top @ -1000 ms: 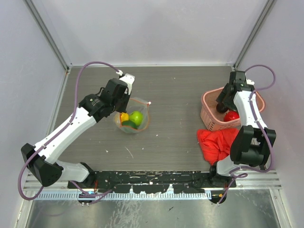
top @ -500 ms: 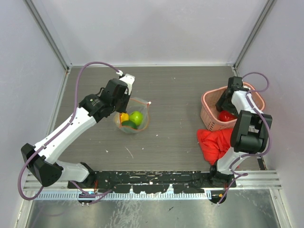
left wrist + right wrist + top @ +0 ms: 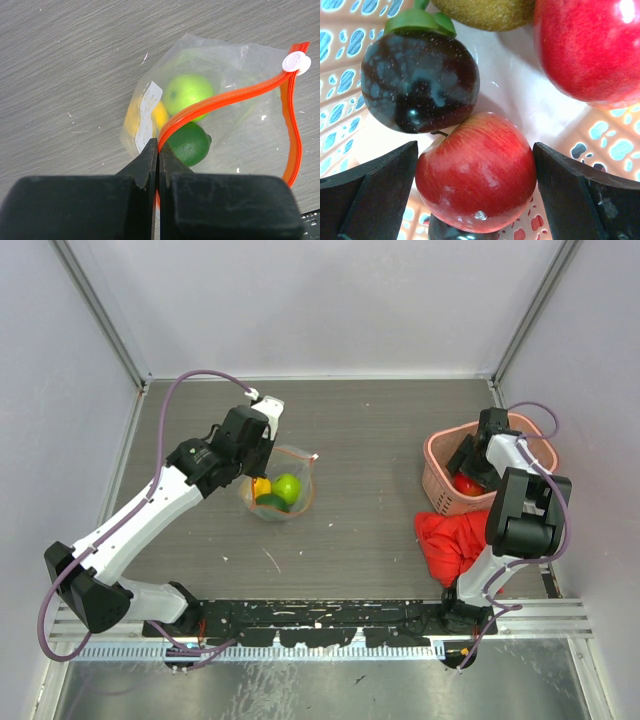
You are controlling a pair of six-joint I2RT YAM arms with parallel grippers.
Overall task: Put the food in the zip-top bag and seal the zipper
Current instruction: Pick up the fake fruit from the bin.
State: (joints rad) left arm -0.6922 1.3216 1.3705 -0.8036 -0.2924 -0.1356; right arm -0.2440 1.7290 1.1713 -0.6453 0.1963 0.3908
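The clear zip-top bag (image 3: 285,490) lies left of centre, holding a light green fruit (image 3: 187,92), a dark green one (image 3: 190,144) and a yellow one (image 3: 131,116). Its red-orange zipper (image 3: 225,95) gapes open, with a white slider (image 3: 296,62) at the far end. My left gripper (image 3: 159,152) is shut on the near end of that strip. My right gripper (image 3: 476,182) is down inside the pink basket (image 3: 437,455), open, one finger on each side of a red apple (image 3: 475,160). A dark plum-like fruit (image 3: 417,82), a bigger red fruit (image 3: 592,47) and a brownish one (image 3: 487,11) lie around it.
A crumpled red cloth (image 3: 455,540) lies just in front of the basket by the right arm's base. A white label (image 3: 146,122) is stuck on the bag's side. Walls close the table at the back and both sides.
My right gripper has sunk lower into the basket, down over the red fruit. The left arm and the bag have not moved.
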